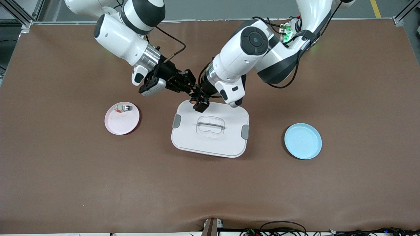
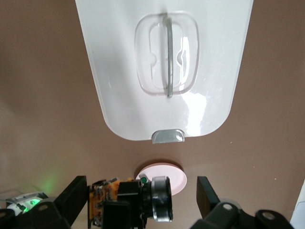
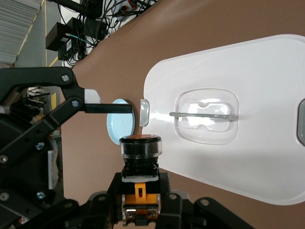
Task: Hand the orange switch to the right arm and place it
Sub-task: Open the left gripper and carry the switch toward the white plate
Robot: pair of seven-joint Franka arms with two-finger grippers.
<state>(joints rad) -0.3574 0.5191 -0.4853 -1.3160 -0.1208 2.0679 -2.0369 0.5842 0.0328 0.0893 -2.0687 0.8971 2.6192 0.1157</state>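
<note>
Nearest the front-camera edge of the tabletop [image 1: 65, 183], nothing but bare brown surface. Next up, blue plate [image 1: 303, 141] toward the left arm's end, empty. White lidded box [image 1: 210, 127] sits mid-tabletop, grey clips on two sides, clear recessed handle on the lid. Pink plate [image 1: 121, 119] toward the right arm's end, slightly farther from the front camera than the box middle; it carries a white-and-clear switch [image 1: 122, 108] lying near its farther rim. Plates are well apart from the box.

Both tools meet over the box's farthest corner, the one toward the right arm's end. The orange switch [image 3: 139, 164] is up in the air there, between the two tools, over the lid edge. Right tool [image 3: 139, 200] is closed on the switch's orange body, round orange-red end pointing away from the wrist. Left tool [image 2: 142, 198] is spread wide, its fingers [image 2: 74, 193] on either side of the switch and clear of it; in the right wrist view one left finger shows as a flat black bar beside the switch cap, not touching.

Around the handover: box lid right beneath, no other object close. Left arm's forearm hangs over the box's farther edge and hides part of it from the front view.
</note>
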